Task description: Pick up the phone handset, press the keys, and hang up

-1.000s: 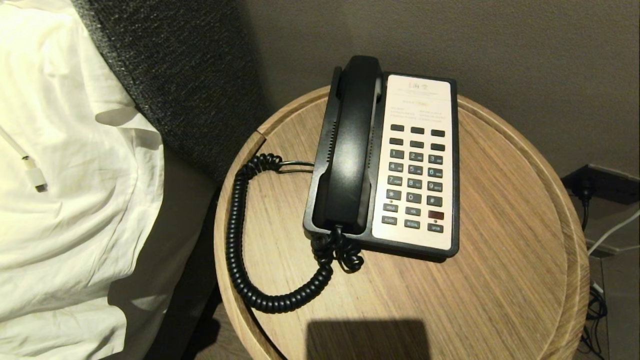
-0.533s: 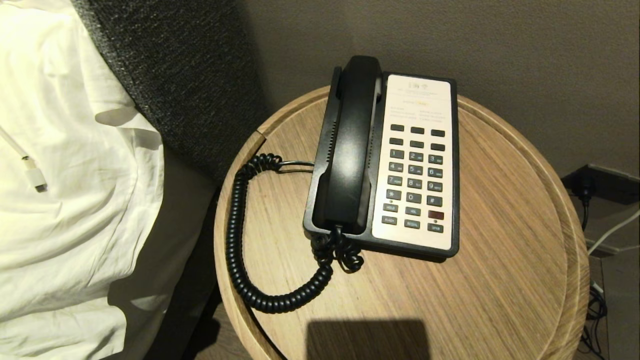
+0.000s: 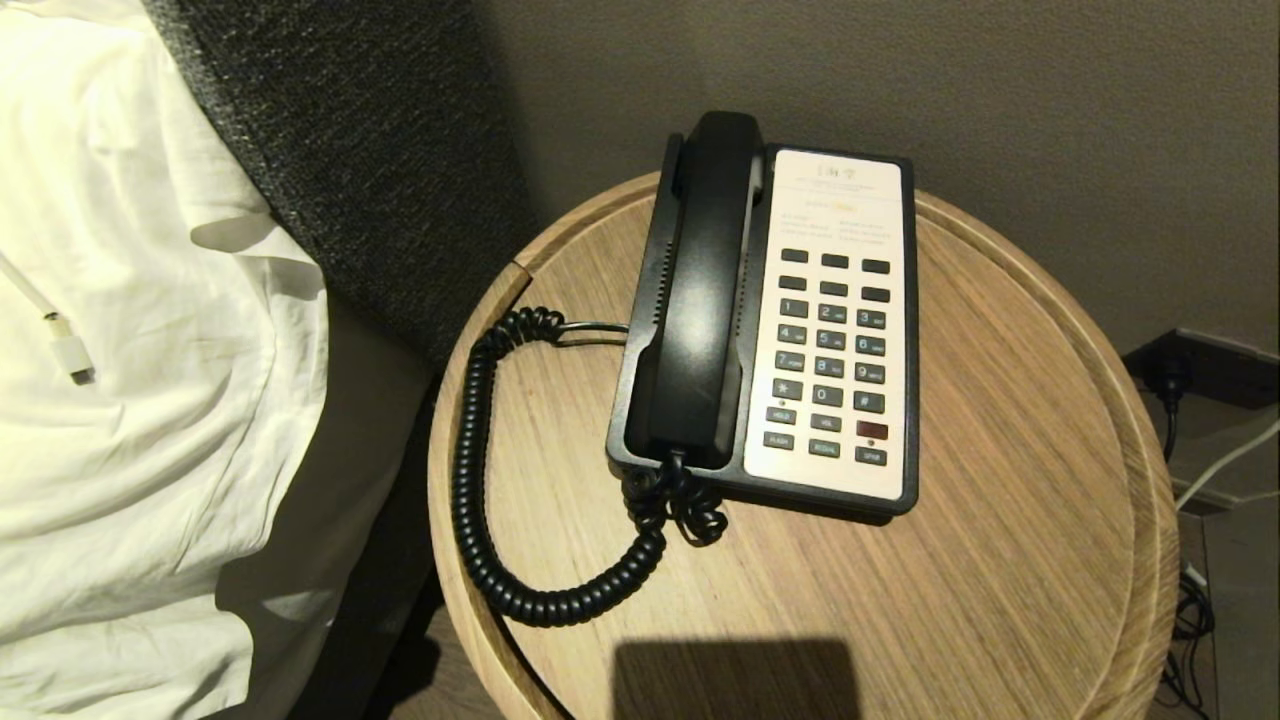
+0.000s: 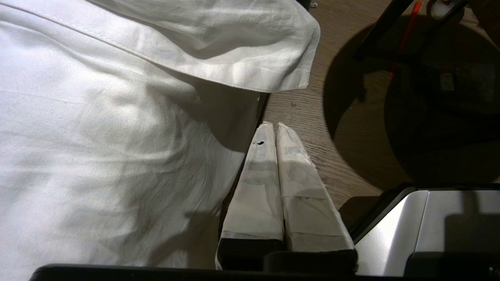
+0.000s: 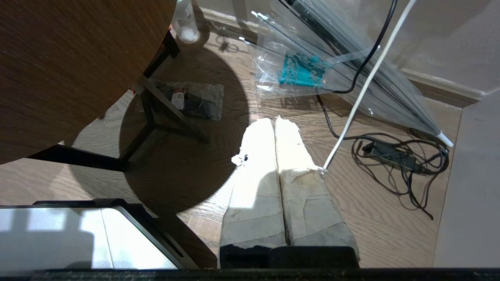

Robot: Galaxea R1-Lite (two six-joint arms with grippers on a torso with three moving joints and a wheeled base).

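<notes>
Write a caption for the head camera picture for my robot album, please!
Black phone handset resting in its cradle beside the keys, coiled cord looping over a round wooden table; no gripper in sight.

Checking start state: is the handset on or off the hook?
On the hook. The phone handset lies seated in the cradle along the base's left side, beside the keys; neither arm is near it.
</notes>
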